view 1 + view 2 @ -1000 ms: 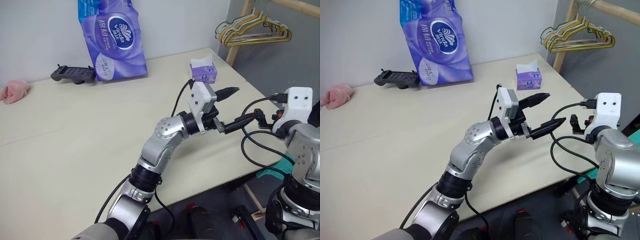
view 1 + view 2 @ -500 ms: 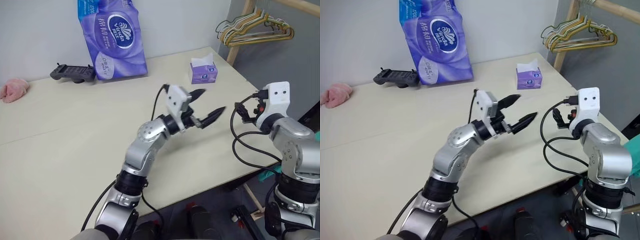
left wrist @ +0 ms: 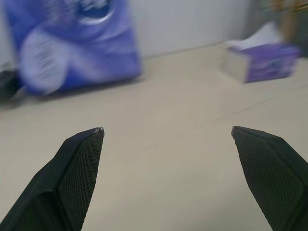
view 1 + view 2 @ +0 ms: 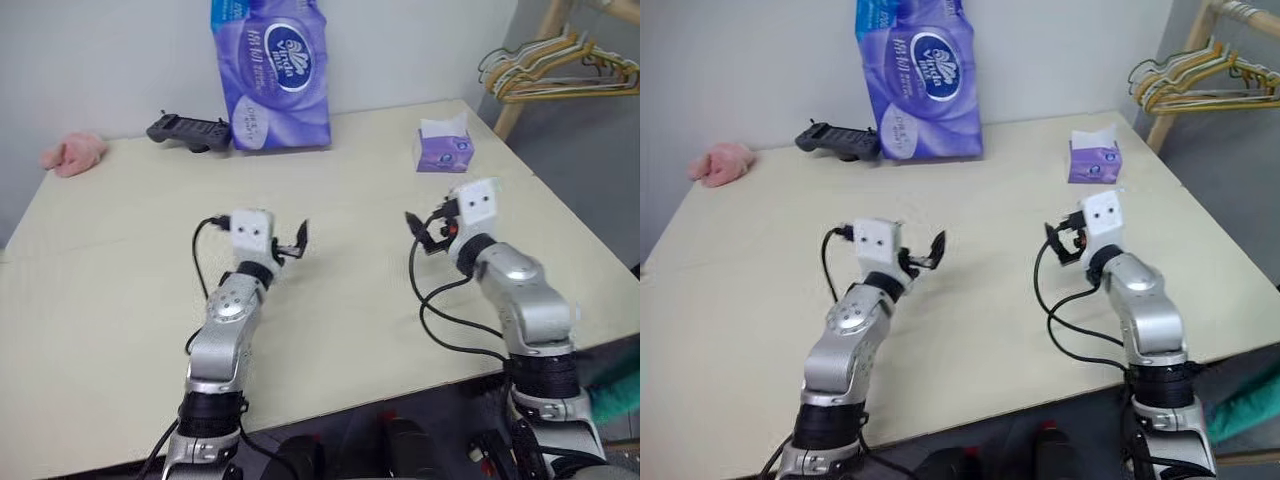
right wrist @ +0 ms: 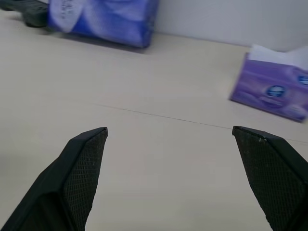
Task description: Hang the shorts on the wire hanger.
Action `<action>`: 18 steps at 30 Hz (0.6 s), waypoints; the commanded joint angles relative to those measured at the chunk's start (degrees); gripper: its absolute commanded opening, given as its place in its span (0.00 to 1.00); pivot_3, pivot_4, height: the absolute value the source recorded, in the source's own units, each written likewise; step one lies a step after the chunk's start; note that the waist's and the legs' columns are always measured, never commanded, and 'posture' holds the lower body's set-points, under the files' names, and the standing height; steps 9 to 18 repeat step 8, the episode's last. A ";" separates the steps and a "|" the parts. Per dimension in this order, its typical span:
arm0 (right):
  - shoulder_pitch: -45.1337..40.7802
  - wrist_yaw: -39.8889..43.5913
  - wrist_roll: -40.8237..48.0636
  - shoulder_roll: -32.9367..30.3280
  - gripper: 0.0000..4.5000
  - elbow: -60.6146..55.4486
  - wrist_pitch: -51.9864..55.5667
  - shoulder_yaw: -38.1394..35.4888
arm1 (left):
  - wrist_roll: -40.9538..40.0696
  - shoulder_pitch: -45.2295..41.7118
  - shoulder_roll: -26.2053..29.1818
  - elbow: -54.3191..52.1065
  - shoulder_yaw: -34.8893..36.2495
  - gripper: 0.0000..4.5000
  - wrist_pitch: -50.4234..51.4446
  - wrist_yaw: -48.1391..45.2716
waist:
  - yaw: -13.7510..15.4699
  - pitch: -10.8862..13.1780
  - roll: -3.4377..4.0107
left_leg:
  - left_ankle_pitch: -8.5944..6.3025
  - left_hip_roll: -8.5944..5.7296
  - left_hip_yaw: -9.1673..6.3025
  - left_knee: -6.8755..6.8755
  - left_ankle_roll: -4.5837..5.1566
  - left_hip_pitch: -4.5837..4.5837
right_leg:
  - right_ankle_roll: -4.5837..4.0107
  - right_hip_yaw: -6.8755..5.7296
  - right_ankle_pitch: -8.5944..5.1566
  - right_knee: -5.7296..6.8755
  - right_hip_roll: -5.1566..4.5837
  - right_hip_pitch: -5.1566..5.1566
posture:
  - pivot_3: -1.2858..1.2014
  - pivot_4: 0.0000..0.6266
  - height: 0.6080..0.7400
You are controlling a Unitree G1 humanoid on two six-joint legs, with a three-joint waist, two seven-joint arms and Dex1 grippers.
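Both black two-fingered grippers, left [image 3: 166, 132] and right [image 5: 168, 130], hover spread wide and empty over the pale table [image 4: 120, 260]. A teal-green cloth edge [image 4: 612, 385], likely the shorts, sits below the table's near right corner; a blind reach there risks striking the edge.

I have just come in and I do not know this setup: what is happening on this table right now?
At this moment nothing is being handled. The left gripper and the right gripper are both open and empty, held above the beige table, pointing toward its far side. On the table stand a purple pack of tissue rolls, a small purple tissue box, a black controller and a pink cloth lump. A bunch of hangers hangs on a wooden rack at the right.
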 commanded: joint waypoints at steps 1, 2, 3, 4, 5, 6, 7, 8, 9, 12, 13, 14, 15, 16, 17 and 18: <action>-0.42 -1.61 -1.46 0.99 0.98 1.09 -5.22 1.18 | 1.47 2.02 0.27 -4.45 1.61 1.00 2.25 2.87 | 1.56 -0.10 -0.17 | 0.01 -0.01 -0.01 0.00 -0.03 -0.01 | -0.01 -0.03 0.01 -0.01 0.08 0.00 | 0.56 0.11 1.00; -0.35 -1.99 -1.67 1.36 0.98 1.49 -5.83 1.58 | 1.56 2.52 0.28 -4.76 2.02 1.00 2.93 3.40 | 2.42 -0.20 -0.31 | 0.02 -0.01 -0.01 0.01 -0.04 -0.01 | -0.02 -0.04 0.01 -0.01 0.17 -0.01 | 0.56 0.10 1.00; -0.05 -2.40 -1.47 2.24 0.98 1.59 -6.25 1.83 | 1.85 3.55 0.27 -5.71 2.58 1.00 3.77 4.20 | 3.15 -0.28 -0.42 | 0.02 -0.02 -0.02 0.02 -0.05 -0.02 | -0.03 -0.06 0.02 -0.03 0.17 0.00 | 0.57 0.09 1.00; -0.02 -2.93 -1.49 3.16 0.98 1.77 -6.51 2.26 | 1.80 4.15 0.58 -6.15 3.31 1.00 4.21 4.42 | 3.55 -0.38 -0.57 | 0.02 -0.02 -0.02 0.02 -0.06 -0.02 | -0.03 -0.07 0.02 -0.04 0.17 0.01 | 0.58 0.09 1.00; 0.70 -3.31 -1.24 4.00 0.98 1.76 -6.78 2.30 | 1.77 5.54 0.78 -7.34 3.54 1.00 4.20 4.32 | 3.83 -0.55 -0.71 | 0.03 -0.02 -0.03 0.01 -0.07 -0.02 | -0.04 -0.08 0.02 -0.05 0.18 0.01 | 0.58 0.09 1.00; 1.24 -3.50 -1.10 4.52 0.98 1.75 -7.00 2.24 | 1.75 6.49 0.87 -8.23 3.59 1.00 4.22 4.25 | 4.03 -0.68 -0.80 | 0.02 -0.02 -0.05 0.01 -0.09 -0.02 | -0.04 -0.10 0.02 -0.06 0.18 0.02 | 0.58 0.09 1.00; 1.84 -3.55 -1.12 4.90 0.98 1.80 -7.24 2.26 | 1.04 7.24 0.66 -8.71 3.98 1.00 4.28 3.97 | 4.41 -0.79 -0.91 | 0.01 -0.02 -0.05 0.00 -0.11 -0.02 | -0.04 -0.11 0.02 -0.07 0.19 0.02 | 0.58 0.09 1.00; 2.39 -3.74 -1.23 5.15 0.98 1.88 -7.44 2.24 | 0.14 7.87 0.52 -9.09 4.36 1.00 4.27 3.48 | 4.41 -0.79 -0.91 | 0.01 -0.02 -0.06 0.00 -0.12 -0.02 | -0.05 -0.11 0.02 -0.08 0.20 0.02 | 0.59 0.08 1.00; 2.39 -3.74 -1.23 5.15 0.98 1.88 -7.44 2.24 | 0.14 7.87 0.52 -9.09 4.36 1.00 4.27 3.48 | 4.41 -0.79 -0.91 | 0.01 -0.02 -0.06 0.00 -0.12 -0.02 | -0.05 -0.11 0.02 -0.08 0.20 0.02 | 0.59 0.08 1.00; 2.39 -3.74 -1.23 5.15 0.98 1.88 -7.44 2.24 | 0.14 7.87 0.52 -9.09 4.36 1.00 4.27 3.48 | 4.41 -0.79 -0.91 | 0.01 -0.02 -0.06 0.00 -0.12 -0.02 | -0.05 -0.11 0.02 -0.08 0.20 0.02 | 0.59 0.08 1.00; 2.39 -3.74 -1.23 5.15 0.98 1.88 -7.44 2.24 | 0.14 7.87 0.52 -9.09 4.36 1.00 4.27 3.48 | 4.41 -0.79 -0.91 | 0.01 -0.02 -0.06 0.00 -0.12 -0.02 | -0.05 -0.11 0.02 -0.08 0.20 0.02 | 0.59 0.08 1.00; 2.39 -3.74 -1.23 5.15 0.98 1.88 -7.44 2.24 | 0.14 7.87 0.52 -9.09 4.36 1.00 4.27 3.48 | 4.41 -0.79 -0.91 | 0.01 -0.02 -0.06 0.00 -0.12 -0.02 | -0.05 -0.11 0.02 -0.08 0.20 0.02 | 0.59 0.08 1.00; 2.39 -3.74 -1.23 5.15 0.98 1.88 -7.44 2.24 | 0.14 7.87 0.52 -9.09 4.36 1.00 4.27 3.48 | 4.41 -0.79 -0.91 | 0.01 -0.02 -0.06 0.00 -0.12 -0.02 | -0.05 -0.11 0.02 -0.08 0.20 0.02 | 0.59 0.08 1.00; 2.39 -3.74 -1.23 5.15 0.98 1.88 -7.44 2.24 | 0.14 7.87 0.52 -9.09 4.36 1.00 4.27 3.48 | 4.41 -0.79 -0.91 | 0.01 -0.02 -0.06 0.00 -0.12 -0.02 | -0.05 -0.11 0.02 -0.08 0.20 0.02 | 0.59 0.08 1.00; 2.39 -3.74 -1.23 5.15 0.98 1.88 -7.44 2.24 | 0.14 7.87 0.52 -9.09 4.36 1.00 4.27 3.48 | 4.41 -0.79 -0.91 | 0.01 -0.02 -0.06 0.00 -0.12 -0.02 | -0.05 -0.11 0.02 -0.08 0.20 0.02 | 0.59 0.08 1.00; 2.39 -3.74 -1.23 5.15 0.98 1.88 -7.44 2.24 | 0.14 7.87 0.52 -9.09 4.36 1.00 4.27 3.48 | 4.41 -0.79 -0.91 | 0.01 -0.02 -0.06 0.00 -0.12 -0.02 | -0.05 -0.11 0.02 -0.08 0.20 0.02 | 0.59 0.08 1.00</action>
